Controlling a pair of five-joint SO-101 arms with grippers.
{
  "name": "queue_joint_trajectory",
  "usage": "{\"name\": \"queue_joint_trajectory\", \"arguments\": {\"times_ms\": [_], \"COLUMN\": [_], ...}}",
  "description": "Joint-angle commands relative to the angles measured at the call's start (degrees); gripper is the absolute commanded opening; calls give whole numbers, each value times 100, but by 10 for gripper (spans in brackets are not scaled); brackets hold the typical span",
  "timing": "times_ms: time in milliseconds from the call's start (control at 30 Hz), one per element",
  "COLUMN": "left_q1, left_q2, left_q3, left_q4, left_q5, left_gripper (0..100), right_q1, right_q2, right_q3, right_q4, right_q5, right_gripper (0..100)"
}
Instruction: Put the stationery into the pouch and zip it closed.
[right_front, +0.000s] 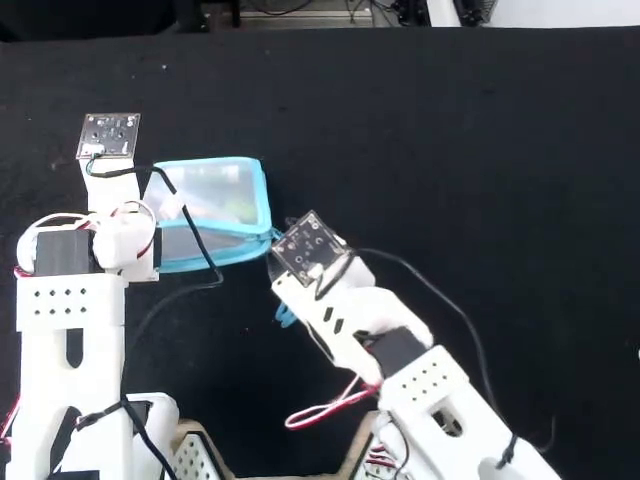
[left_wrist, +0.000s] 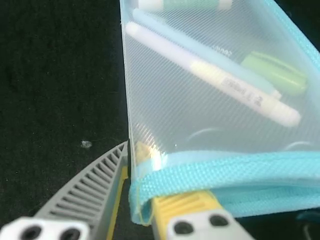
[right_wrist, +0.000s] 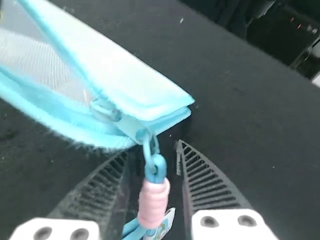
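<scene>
Right gripper (right_wrist: 151, 152) is closed down to a narrow slot on the zipper pull (right_wrist: 154, 197), whose pink bead and blue chain hang between its two ribbed fingers. The pull leads up to the slider (right_wrist: 104, 109), which sits close to the end of the pouch (right_front: 215, 190), just short of the folded fabric tab at that corner.

Left gripper (left_wrist: 137, 170) is clamped on the opposite corner of the pouch. The blue zipper band is pinched there between a grey finger and a yellow-padded one, which holds that corner up above the black table (right_front: 450, 150).

Through the clear side of the pouch the stationery shows inside: a long white pen (left_wrist: 215, 80), a green marker (left_wrist: 275, 72) beside it, and another pen near the far edge. The high view shows no loose items on the table around the pouch, so loading looks finished.

The zipper band appears open along the length visible from the left wrist, and the slider is near its starting end. By my reading the pouch still has to be zipped closed. What remains is nearly the whole slider travel, toward the left gripper, and then both grippers letting go.
</scene>
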Motion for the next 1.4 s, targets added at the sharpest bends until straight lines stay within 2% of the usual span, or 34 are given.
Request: {"name": "queue_joint_trajectory", "arguments": {"times_ms": [0, 433, 767, 967, 1233, 1367], "left_q1": [-22, -22, -22, -22, -22, -22], "left_q2": [44, 44, 44, 44, 44, 44], "left_q3": [84, 84, 84, 84, 92, 101], "left_q4": [9, 9, 9, 9, 9, 9], "left_q5": [53, 53, 53, 53, 53, 53], "left_gripper": [30, 30, 30, 30, 30, 30], "right_q1": [114, 97, 97, 132, 132, 132], "right_q2": [312, -822, -549, 48, 57, 40], "right_q3": [-470, -321, -224, -242, -321, -321], "right_q4": [-167, 308, 273, -273, -158, -185], "right_q5": [62, 9, 62, 62, 62, 53], "right_gripper": [123, 123, 123, 123, 122, 15]}}
